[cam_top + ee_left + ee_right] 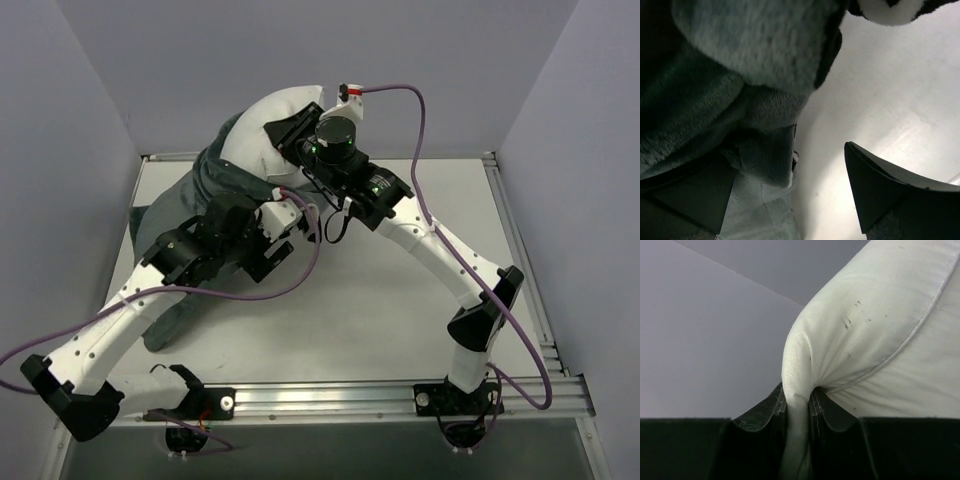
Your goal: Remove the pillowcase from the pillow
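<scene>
The white pillow is held up off the table at the back, its top end bare. My right gripper is shut on a pinched fold of the pillow, with the jaws tight on the white cloth. The pillowcase, grey-green face outward, hangs bunched round the pillow's lower part and trails down the left side of the table. My left gripper is at its right edge, well above the table. In the left wrist view its jaws stand wide apart; grey-green pillowcase drapes over the left finger, and the right finger is bare. A zebra-striped bit shows at the top.
The white table is walled by grey panels on the left, back and right. A metal rail runs along the near edge. Purple cables loop from both arms.
</scene>
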{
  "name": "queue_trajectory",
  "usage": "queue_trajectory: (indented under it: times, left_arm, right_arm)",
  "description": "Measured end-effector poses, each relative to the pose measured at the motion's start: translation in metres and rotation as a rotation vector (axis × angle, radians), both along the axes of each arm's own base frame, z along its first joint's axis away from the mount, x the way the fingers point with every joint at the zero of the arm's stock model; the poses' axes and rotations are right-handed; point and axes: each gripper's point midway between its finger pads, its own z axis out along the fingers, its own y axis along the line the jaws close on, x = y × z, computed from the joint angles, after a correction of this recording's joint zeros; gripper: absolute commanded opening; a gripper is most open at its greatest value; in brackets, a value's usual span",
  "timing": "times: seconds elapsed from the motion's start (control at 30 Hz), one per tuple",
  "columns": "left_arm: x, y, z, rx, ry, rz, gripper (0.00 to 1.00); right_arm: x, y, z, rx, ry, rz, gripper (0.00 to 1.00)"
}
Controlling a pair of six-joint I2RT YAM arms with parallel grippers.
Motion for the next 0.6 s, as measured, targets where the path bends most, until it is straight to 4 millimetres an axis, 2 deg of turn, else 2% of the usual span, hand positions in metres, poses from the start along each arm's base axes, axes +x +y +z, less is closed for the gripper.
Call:
queue_trajectory:
  times: [0.03, 0.07, 0.1, 0.13, 0.17, 0.2, 0.3, 0.43, 0.5, 0.6]
  left_arm:
    - [0.005, -0.004, -0.002, 0.027, -0.019, 0.005, 0.98]
    - [0.01, -0.006, -0.004, 0.048, -0.04, 0.012, 0.85]
    - [0.015, -0.008, -0.005, 0.067, -0.064, 0.023, 0.69]
    - [0.019, -0.007, -0.007, 0.087, -0.085, 0.037, 0.47]
    - [0.024, -0.005, -0.006, 0.105, -0.112, 0.055, 0.08]
    - [0.029, -0.001, -0.005, 0.123, -0.138, 0.073, 0.03]
    - [0.04, 0.008, 0.006, 0.156, -0.208, 0.114, 0.02]
    - [0.037, 0.016, 0.013, 0.155, -0.241, 0.123, 0.02]
    - [0.031, 0.025, 0.008, 0.16, -0.243, 0.123, 0.02]
    - [0.025, 0.052, -0.022, 0.189, -0.214, 0.14, 0.02]
  right_arm:
    - [0.001, -0.001, 0.0, -0.001, 0.001, -0.01, 0.0]
    - [0.002, -0.002, -0.001, -0.002, 0.002, -0.018, 0.0]
    - [0.003, -0.003, -0.001, -0.003, 0.002, -0.026, 0.0]
    - [0.003, -0.004, -0.001, -0.004, 0.002, -0.033, 0.0]
    - [0.004, -0.005, -0.001, -0.005, 0.002, -0.039, 0.0]
    - [0.005, -0.006, -0.001, -0.007, 0.001, -0.045, 0.0]
    - [0.007, -0.009, -0.002, -0.017, -0.003, -0.06, 0.0]
    - [0.013, -0.016, -0.002, -0.03, -0.008, -0.077, 0.0]
    - [0.019, -0.024, -0.006, -0.042, 0.0, -0.088, 0.0]
    - [0.033, -0.049, -0.014, -0.088, 0.026, -0.124, 0.0]
